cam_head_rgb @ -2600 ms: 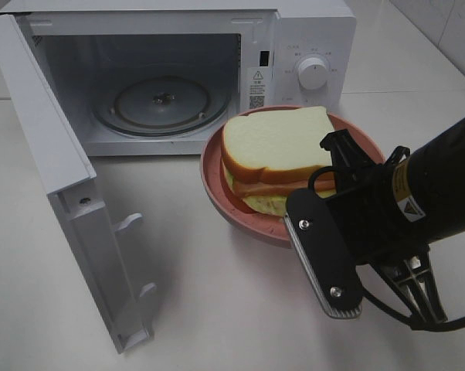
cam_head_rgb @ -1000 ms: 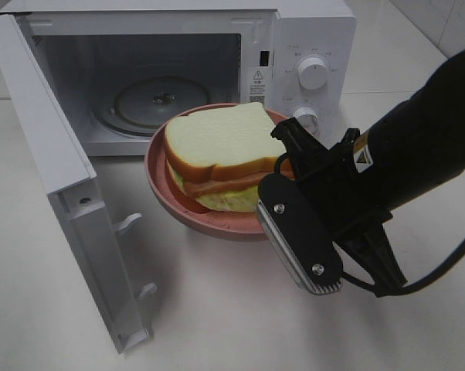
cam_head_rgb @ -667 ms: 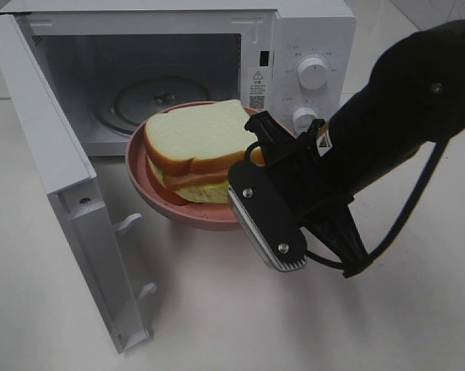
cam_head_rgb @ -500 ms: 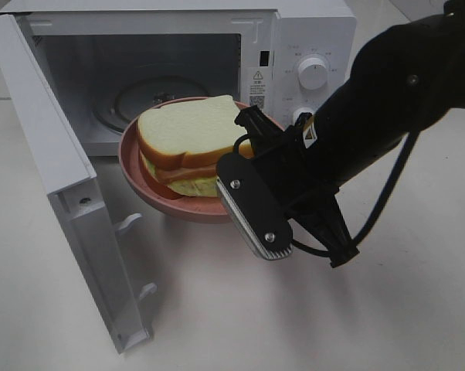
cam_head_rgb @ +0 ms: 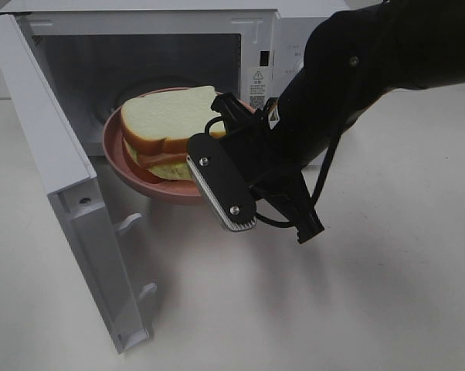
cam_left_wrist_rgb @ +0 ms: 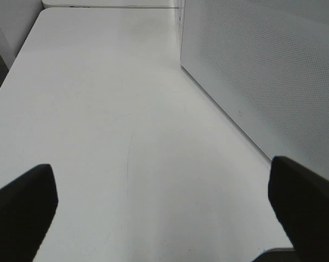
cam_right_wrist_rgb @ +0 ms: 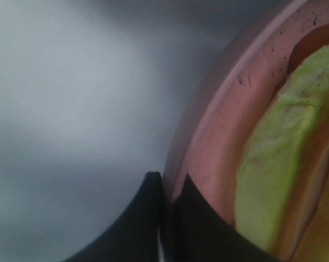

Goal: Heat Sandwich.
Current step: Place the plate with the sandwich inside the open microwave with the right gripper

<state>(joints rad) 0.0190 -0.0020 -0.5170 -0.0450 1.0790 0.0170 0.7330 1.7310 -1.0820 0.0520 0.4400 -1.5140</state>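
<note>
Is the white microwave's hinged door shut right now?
No, the white microwave door stands swung wide open on the left of the exterior view, beside the round pink plate.

White microwave (cam_head_rgb: 155,22) sitting on a plain white desk (cam_head_rgb: 387,294), its door (cam_head_rgb: 39,116) swung wide open, with a round pink plate (cam_head_rgb: 155,190) right at the opening.
</note>
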